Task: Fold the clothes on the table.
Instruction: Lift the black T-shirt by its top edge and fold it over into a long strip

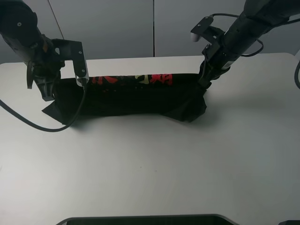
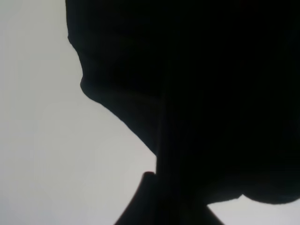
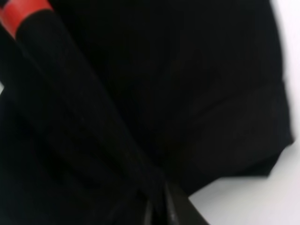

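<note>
The black T-shirt (image 1: 136,98) lies across the far middle of the white table (image 1: 150,164), folded into a long band. Its red and yellow printed characters (image 1: 136,79) run along the far edge. My left gripper (image 1: 48,91) is shut on the shirt's left end, where a sleeve corner sticks out toward the front. My right gripper (image 1: 205,83) is shut on the shirt's right end, where the cloth bunches up. Black cloth (image 2: 211,93) fills most of the left wrist view. It also fills the right wrist view (image 3: 187,93), with a red bit of print (image 3: 23,11) in one corner.
Grey wall panels (image 1: 117,28) stand behind the table. A black cable (image 1: 42,126) from the left arm loops over the table in front of the shirt's left end. A dark edge (image 1: 150,219) shows at the near side of the table.
</note>
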Controlling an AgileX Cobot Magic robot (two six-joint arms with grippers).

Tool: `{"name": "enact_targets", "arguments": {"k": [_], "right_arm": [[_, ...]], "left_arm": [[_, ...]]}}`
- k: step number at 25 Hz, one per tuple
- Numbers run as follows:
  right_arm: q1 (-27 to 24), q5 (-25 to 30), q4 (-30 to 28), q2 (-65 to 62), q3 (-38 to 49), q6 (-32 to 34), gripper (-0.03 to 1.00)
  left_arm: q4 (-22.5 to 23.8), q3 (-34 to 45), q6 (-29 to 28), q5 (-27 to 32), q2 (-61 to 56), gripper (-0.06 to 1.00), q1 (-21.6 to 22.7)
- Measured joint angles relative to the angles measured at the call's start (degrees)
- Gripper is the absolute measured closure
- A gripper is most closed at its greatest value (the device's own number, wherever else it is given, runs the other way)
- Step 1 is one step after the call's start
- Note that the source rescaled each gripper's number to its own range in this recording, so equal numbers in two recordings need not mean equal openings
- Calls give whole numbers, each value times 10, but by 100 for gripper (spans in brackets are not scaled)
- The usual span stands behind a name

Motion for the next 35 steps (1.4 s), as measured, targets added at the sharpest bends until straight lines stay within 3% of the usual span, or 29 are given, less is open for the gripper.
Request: {"name": "enact_targets", "arguments": {"k": [8, 11, 14, 19, 22, 30, 35], "right_arm": [[0, -70, 166, 0, 1, -195, 96], [0, -106, 176, 4, 1, -215, 96], [0, -131, 183, 19, 1, -226, 96], [0, -144, 184, 55, -4, -237, 96], [0, -144, 192, 68, -21, -242, 96], [0, -146, 201, 74, -50, -259, 96], [0, -147, 198, 61, -51, -267, 96]], "left_arm": [[2, 0, 0, -29, 56, 92, 0], [5, 0, -3, -48, 60, 92, 0], [37, 0, -41, -73, 60, 92, 0], [146, 0, -149, -87, 60, 92, 0], [193, 0, -184, -88, 60, 92, 4], [212, 0, -216, -101, 60, 92, 22], [225, -20, -280, -123, 49, 92, 23]]}}
